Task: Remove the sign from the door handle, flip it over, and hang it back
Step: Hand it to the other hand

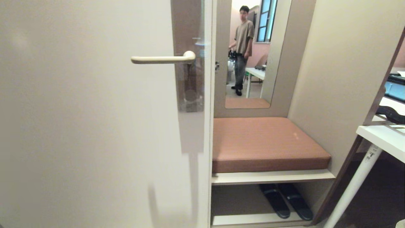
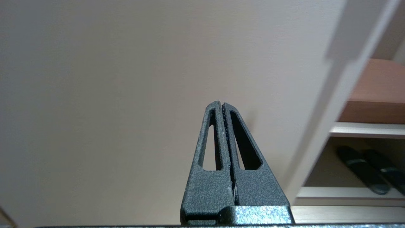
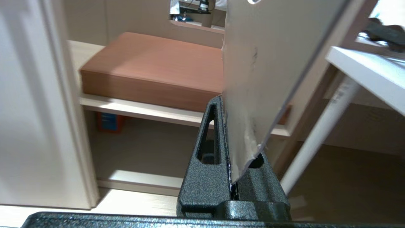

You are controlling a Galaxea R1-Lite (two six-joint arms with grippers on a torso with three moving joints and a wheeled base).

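Observation:
The door handle (image 1: 161, 59), a cream lever on a tall brownish plate (image 1: 189, 91), juts left across the pale door (image 1: 88, 126) with nothing hanging on it. The sign (image 3: 269, 63) appears only in the right wrist view. There it is a flat pale sheet standing up from my right gripper (image 3: 225, 106), which is shut on its lower corner. No lettering shows on it, and the rim of its hole sits at the frame's edge. My left gripper (image 2: 222, 104) is shut and empty, pointing at the bare door face. Neither arm shows in the head view.
Right of the door is a niche with a brown cushion (image 1: 265, 142) on a shelf and dark slippers (image 1: 284, 201) below. A mirror (image 1: 278, 63) above reflects a standing person (image 1: 243, 41). A white table (image 1: 383, 136) with a slanted leg (image 1: 351, 190) stands at the far right.

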